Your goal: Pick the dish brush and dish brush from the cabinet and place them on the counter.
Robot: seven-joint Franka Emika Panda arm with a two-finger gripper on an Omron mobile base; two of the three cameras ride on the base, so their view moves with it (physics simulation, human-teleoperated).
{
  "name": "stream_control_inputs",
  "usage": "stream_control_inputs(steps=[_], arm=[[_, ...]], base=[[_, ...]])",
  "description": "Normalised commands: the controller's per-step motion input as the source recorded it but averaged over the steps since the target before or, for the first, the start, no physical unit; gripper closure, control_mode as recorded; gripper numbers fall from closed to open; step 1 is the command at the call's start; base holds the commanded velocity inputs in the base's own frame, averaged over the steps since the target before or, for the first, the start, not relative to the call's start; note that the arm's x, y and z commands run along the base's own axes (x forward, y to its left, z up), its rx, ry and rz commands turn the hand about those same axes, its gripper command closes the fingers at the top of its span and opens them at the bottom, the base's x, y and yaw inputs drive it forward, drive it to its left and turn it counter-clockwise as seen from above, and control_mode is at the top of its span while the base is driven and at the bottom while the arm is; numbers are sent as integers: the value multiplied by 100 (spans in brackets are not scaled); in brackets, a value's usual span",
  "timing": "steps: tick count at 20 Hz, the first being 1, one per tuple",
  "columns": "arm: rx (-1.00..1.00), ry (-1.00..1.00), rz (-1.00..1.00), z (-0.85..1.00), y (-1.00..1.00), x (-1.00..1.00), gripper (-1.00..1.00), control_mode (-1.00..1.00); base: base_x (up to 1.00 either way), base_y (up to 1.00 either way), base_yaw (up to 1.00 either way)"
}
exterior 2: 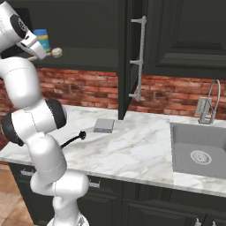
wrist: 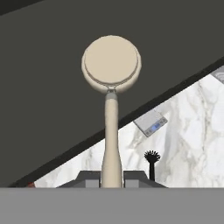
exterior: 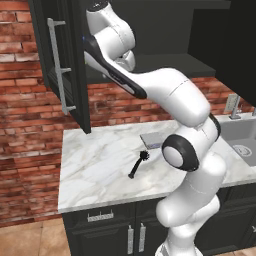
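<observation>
The cream-beige dish brush (wrist: 111, 105) is sitting clamped by its thin handle in the hand (wrist: 111, 177), round disc head sticking out over the cabinet's (wrist: 52, 87) dark shelf. The all-black dish brush (exterior: 138, 164) is lying flat on the white marble table (exterior: 100, 165), bristles pointing toward the wall.

A kitchen: a white grey-veined marble worktop (exterior 2: 132, 150) carries a grey sink basin (exterior 2: 201, 152) with a steel tap (exterior 2: 211, 103), under black panelled wall cupboards (exterior 2: 185, 35) against a red brick wall (exterior: 25, 125).
</observation>
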Motion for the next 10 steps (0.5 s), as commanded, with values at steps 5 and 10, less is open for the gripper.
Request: stream_control_inputs(steps=[5,10], arm=[[1,-1,0,-14,-8,-28,100,-100],[1,-3,0,-20,-7,-25,100,-100]], base=[[0,0,0],[0,0,0]])
